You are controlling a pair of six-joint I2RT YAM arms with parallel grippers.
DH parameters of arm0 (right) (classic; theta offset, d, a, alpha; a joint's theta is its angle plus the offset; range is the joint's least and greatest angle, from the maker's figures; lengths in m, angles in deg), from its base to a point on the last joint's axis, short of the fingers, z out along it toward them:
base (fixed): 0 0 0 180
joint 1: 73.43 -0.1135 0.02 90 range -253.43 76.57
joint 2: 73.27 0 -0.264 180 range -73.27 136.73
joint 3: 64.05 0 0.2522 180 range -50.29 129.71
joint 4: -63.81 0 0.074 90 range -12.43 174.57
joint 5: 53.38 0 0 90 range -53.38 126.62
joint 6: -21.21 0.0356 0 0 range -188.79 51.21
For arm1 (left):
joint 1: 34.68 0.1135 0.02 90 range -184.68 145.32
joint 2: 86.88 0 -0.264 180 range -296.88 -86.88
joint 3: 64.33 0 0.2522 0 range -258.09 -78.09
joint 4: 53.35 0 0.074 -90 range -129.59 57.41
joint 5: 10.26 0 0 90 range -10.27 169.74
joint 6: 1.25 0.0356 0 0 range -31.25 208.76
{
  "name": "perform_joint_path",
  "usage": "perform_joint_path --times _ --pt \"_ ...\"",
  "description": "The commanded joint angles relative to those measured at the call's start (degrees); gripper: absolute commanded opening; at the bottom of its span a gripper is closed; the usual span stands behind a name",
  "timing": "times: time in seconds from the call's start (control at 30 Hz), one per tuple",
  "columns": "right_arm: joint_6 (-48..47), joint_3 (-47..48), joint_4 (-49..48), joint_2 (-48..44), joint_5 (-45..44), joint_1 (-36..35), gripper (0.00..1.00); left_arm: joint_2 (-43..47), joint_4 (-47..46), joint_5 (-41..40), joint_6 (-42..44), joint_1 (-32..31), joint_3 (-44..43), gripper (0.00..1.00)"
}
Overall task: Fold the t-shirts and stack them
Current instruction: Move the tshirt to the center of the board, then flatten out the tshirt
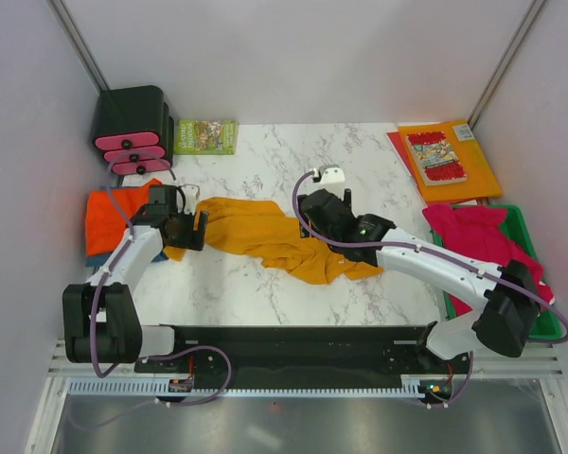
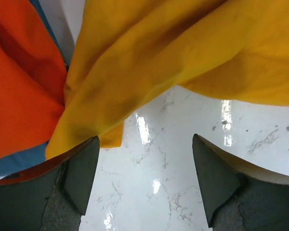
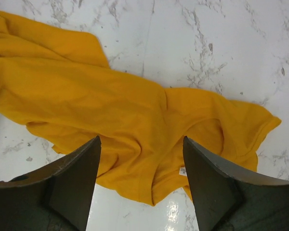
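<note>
Centrally, the soft mustard-yellow cloth t-shirt (image 1: 265, 236) lies crumpled on the white marble table (image 1: 265, 298), stretched lengthwise, likely for flattening. Its left end is met by the left gripper (image 2: 144, 144), its right part overhung by the right gripper (image 3: 140, 142); both pairs of fingers (image 2: 82, 173) are spread, nothing clamped. A red-orange t-shirt (image 1: 109, 218) is kept alongside, presumably starting the stack.

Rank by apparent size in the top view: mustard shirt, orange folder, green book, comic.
1. mustard shirt
2. orange folder
3. green book and comic: they look about alike, so no ranking.
</note>
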Motion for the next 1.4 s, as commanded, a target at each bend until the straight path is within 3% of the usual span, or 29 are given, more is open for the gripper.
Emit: perform_joint_path --times 0.0,0.53,0.57,0.63,0.67,0.73,0.77,0.83,1.13,1.37 --pt "4.29 -2.98 -2.24 -2.69 -1.40 0.00 0.76 1.34 -6.17 -3.18 2.75 0.51 2.76 0.85" --pt "2.89 -6.68 -3.83 -2.52 -4.38 0.00 0.76 -10.17 -13.03 -13.20 -1.04 0.51 -0.66 0.83" --pt "2.98 -6.77 -4.00 -2.52 -4.30 0.09 0.76 -10.17 -13.56 -12.94 -0.95 0.51 -0.66 0.80" --pt "2.89 -7.21 -4.36 -2.43 -4.21 0.09 0.75 -10.78 -14.00 -11.63 -0.68 0.51 -1.19 0.61" --pt "2.89 -7.47 -4.44 -2.52 -4.38 0.00 0.75 -11.30 -13.92 -11.36 -0.60 0.51 -1.54 0.45" --pt "2.98 -7.65 -4.44 -2.35 -4.47 0.00 0.74 -12.88 -13.65 -11.18 -0.07 0.51 -2.33 0.30" --pt "2.98 -7.82 -4.36 -2.43 -4.56 0.09 0.73 -13.15 -13.65 -11.18 0.02 0.51 -2.42 0.15" --pt "3.07 -7.91 -4.36 -2.43 -4.74 0.00 0.73 -13.24 -13.65 -11.00 0.20 0.51 -2.33 0.04" --pt "7.80 -11.51 -2.69 -4.72 -10.00 1.05 0.74 -5.26 -13.56 -3.73 0.19 0.51 0.74 0.02" --pt "13.96 -19.68 -1.28 -4.11 -2.73 13.34 0.69 1.87 -11.98 3.85 -0.51 0.51 2.68 0.02"
